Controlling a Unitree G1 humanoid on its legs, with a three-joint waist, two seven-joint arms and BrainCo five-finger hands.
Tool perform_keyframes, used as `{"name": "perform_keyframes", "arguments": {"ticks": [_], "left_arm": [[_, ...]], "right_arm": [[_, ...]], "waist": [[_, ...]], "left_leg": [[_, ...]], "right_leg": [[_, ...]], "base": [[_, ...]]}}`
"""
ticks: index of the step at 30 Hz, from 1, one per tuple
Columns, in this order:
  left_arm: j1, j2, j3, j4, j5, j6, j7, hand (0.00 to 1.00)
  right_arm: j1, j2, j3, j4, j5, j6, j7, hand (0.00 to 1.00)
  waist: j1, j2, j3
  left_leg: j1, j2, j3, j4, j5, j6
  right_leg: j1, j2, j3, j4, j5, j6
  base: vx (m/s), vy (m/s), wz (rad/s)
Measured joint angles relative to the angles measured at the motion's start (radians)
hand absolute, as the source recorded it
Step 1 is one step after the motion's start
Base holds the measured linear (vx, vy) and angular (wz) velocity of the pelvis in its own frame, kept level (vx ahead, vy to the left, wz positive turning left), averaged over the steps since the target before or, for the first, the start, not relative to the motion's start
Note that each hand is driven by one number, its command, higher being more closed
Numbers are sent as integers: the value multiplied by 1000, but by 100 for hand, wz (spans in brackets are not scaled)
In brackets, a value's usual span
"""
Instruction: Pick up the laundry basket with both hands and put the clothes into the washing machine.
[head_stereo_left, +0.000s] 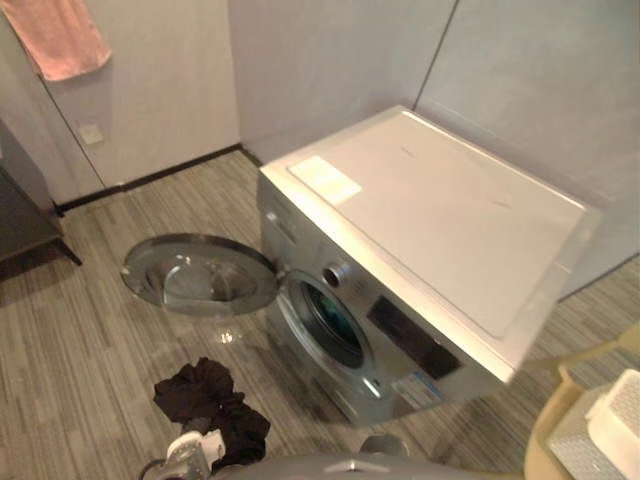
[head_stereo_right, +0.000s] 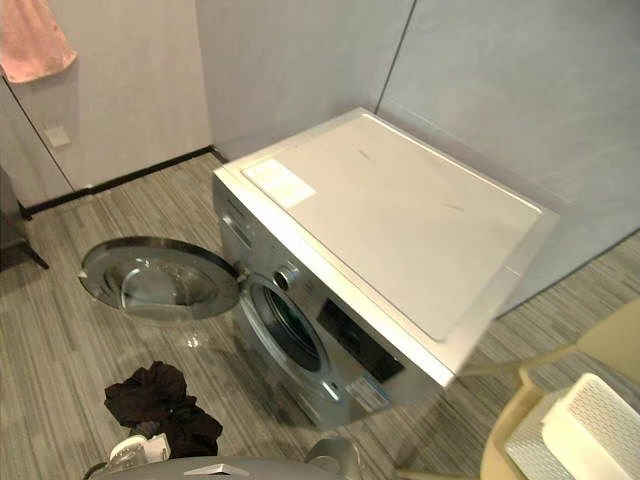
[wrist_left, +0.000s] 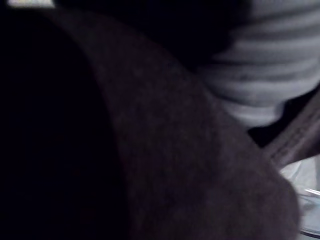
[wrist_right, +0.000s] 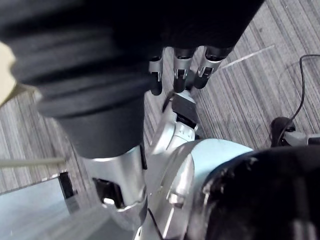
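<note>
The silver washing machine (head_stereo_left: 430, 230) stands against the wall. Its round door (head_stereo_left: 200, 275) is swung wide to the left and the dark drum opening (head_stereo_left: 328, 320) faces me. A bundle of black clothes (head_stereo_left: 208, 398) sits low over the floor in front of the door. My left hand (head_stereo_left: 192, 450) shows at the bundle's lower edge, its fingers buried in the cloth. Dark cloth (wrist_left: 175, 150) covers the left wrist view. My right hand (wrist_right: 177, 75) hangs with relaxed fingers, holding nothing. The white perforated laundry basket (head_stereo_right: 585, 430) rests at the lower right.
A pale yellow chair (head_stereo_left: 560, 400) holds the basket, close to the machine's right front corner. A pink towel (head_stereo_left: 60, 40) hangs on the wall at the upper left. Dark furniture (head_stereo_left: 20, 220) stands at the left edge. Striped grey floor (head_stereo_left: 90, 340) lies before the machine.
</note>
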Motion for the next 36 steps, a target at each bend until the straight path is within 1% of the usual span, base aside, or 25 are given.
{"name": "perform_keyframes", "arguments": {"ticks": [3,4,5,6,7,8,9,10,12,13,14,16,18,19,20,22,23,24,25,26,27,30,33,34,36], "left_arm": [[-30,-12,54,16,30,1,-10,100],[-33,-22,68,18,35,1,-13,100],[-33,-42,82,18,46,1,-17,100],[-32,-57,95,18,56,1,-20,100],[-37,-62,126,12,66,1,-21,100],[-41,-79,148,12,76,2,-18,100],[-35,-98,163,5,85,2,-19,100],[-34,-107,164,-8,92,2,-19,100],[-33,-130,183,-47,95,1,-20,100],[-33,-159,206,-82,93,1,-21,100],[-35,-171,200,-89,90,2,-31,100],[-34,-171,211,-100,88,1,-42,100],[-24,-163,207,-111,77,0,-40,100],[-16,-157,201,-116,65,-1,-41,100],[-13,-158,203,-119,60,-1,-40,100],[-10,-158,215,-125,59,-2,-38,100],[-5,-175,205,-108,60,-3,-38,100],[6,-159,182,-85,61,-9,-40,100],[-2,-140,168,-81,61,-7,-40,100],[-1,-116,149,-84,64,-2,-40,100],[-8,-114,124,-76,63,4,-38,100],[-7,-125,108,-72,63,4,-38,100],[-8,-129,108,-73,62,0,-38,100],[-8,-127,108,-74,62,1,-37,100],[-7,-124,108,-77,59,4,-34,100]], "right_arm": [[-2,15,18,-52,7,-12,4,0],[-2,18,18,-61,7,-16,5,0],[-4,23,16,-74,7,-21,6,0],[2,28,13,-72,7,-22,8,0],[22,45,5,-67,7,-22,13,0],[19,44,-1,-66,7,-21,16,0],[19,32,-6,-75,7,-21,20,0],[24,27,-19,-70,13,-6,12,0],[45,17,-7,-73,10,15,14,0],[51,3,2,-77,3,17,12,0],[46,-8,6,-80,2,14,7,0],[40,-9,14,-81,4,0,-9,0],[39,-11,32,-80,5,-11,-21,0],[22,-12,41,-79,4,-13,-17,0],[16,-18,51,-82,0,-15,-12,0],[6,-22,102,-113,-7,-19,-2,0],[-11,-37,103,-116,-14,-26,12,0],[-29,-43,103,-121,-17,-23,16,0],[-16,-29,106,-120,-18,-19,19,0],[24,-2,135,-125,-24,-19,21,0],[40,3,155,-134,-15,-19,23,0],[51,2,162,-154,-13,-24,35,0],[44,-14,184,-153,-21,-19,36,0],[43,-14,183,-152,-35,-17,36,0],[37,-16,180,-153,-46,-16,36,0]], "waist": [[-4,-5,48],[-4,-2,54],[-5,1,56],[-2,-6,55],[-2,-39,50],[0,-27,53],[2,3,53],[2,11,53],[7,25,49],[17,50,52],[27,69,59],[34,73,68],[39,63,70],[42,55,64],[42,53,56],[58,50,35],[70,88,5],[76,97,1],[59,67,-2],[40,11,-22],[47,-11,-33],[54,7,-45],[59,19,-43],[65,30,-37],[63,28,-38]], "left_leg": [[105,-17,4,-72,0,3],[120,-17,4,-84,0,3],[144,-19,7,-114,0,3],[158,-35,5,-138,0,0],[200,-67,-6,-163,-20,-38],[219,-52,-6,-161,-34,-52],[226,-27,10,-130,-37,-58],[208,-7,21,-51,-44,-68],[87,61,38,256,-53,-97],[-25,128,24,510,-16,-120],[-99,158,-7,676,-6,-130],[-178,171,-96,845,-16,-117],[-194,170,-166,797,-45,-94],[-177,167,-209,616,-69,-76],[-172,161,-241,539,-73,-70],[-160,119,-385,338,-83,-84],[-139,92,-523,199,-90,-93],[-139,106,-482,169,-66,-141],[-127,81,-468,158,-64,-137],[-109,32,-442,140,-55,-122],[-108,18,-411,136,-49,-122],[-90,8,-310,46,-1,-89],[-80,20,-200,15,27,-69],[-92,32,-150,17,30,-57],[-92,62,-99,15,32,-55]], "right_leg": [[-74,175,-91,-69,-103,-34],[-83,192,-115,-119,-103,-34],[-92,202,-178,-259,-86,-32],[-83,199,-206,-380,-21,-33],[-70,175,-211,-478,100,-113],[-57,181,-217,-468,74,-119],[-31,211,-214,-488,57,-105],[-3,227,-210,-522,48,-97],[49,266,-198,-595,48,-98],[79,302,-174,-641,62,-101],[94,323,-149,-654,72,-103],[133,351,-81,-651,72,-102],[172,367,0,-651,69,-81],[179,369,83,-641,61,-69],[169,370,118,-635,59,-62],[112,373,225,-622,59,-51],[89,400,299,-646,74,-16],[9,400,327,-403,20,-15],[8,374,327,-333,-17,0],[62,309,332,-374,-95,14],[65,290,347,-430,-110,36],[60,275,434,-563,-33,57],[64,242,431,-690,10,41],[57,220,370,-710,24,21],[20,165,150,-576,18,14]], "base": [[333,81,10],[376,51,20],[250,33,25],[398,14,44],[358,-13,30],[429,-51,11],[356,-98,-15],[376,-143,-18],[281,-126,-24],[207,-49,-61],[207,27,-83],[135,150,-120],[56,185,-139],[-2,171,-127],[-41,262,-183],[-100,316,-191],[-141,367,-211],[-87,323,-172],[-3,174,-75],[50,104,-40],[18,127,-58],[-24,196,-102],[-36,180,-99],[-86,140,-100],[-29,49,-76]]}}
